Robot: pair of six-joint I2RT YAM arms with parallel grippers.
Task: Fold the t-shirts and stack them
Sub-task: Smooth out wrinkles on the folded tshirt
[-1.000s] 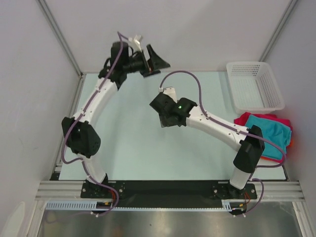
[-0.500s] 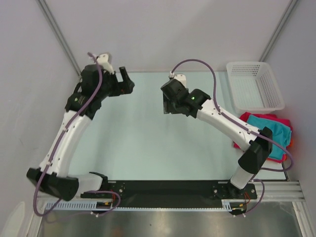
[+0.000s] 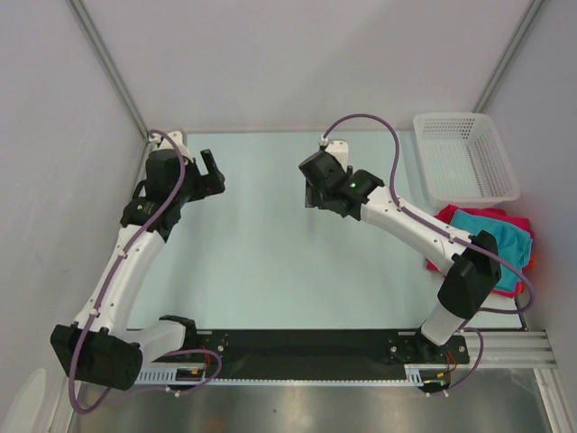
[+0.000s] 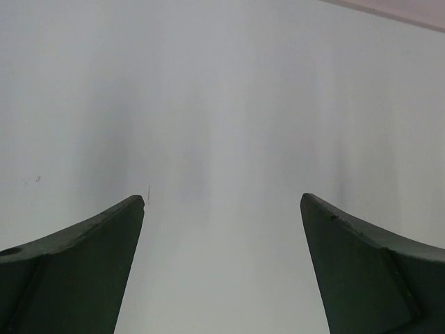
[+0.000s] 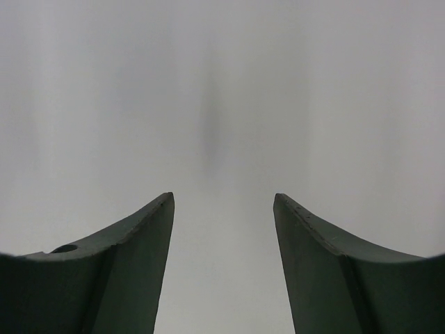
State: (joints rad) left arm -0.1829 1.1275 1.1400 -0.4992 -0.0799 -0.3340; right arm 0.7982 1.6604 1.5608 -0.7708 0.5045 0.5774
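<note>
- We swung the arms apart; the shirts point(image 3: 487, 236) lay piled at the right (folded? we could not tell).
- Our left gripper point(image 4: 222, 202) and right gripper point(image 5: 222, 198) gaped, both empty.

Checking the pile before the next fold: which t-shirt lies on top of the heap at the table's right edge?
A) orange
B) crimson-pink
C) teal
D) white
C: in the top view the teal t-shirt lies over the crimson-pink t-shirt, which shows only around its edges.
</note>
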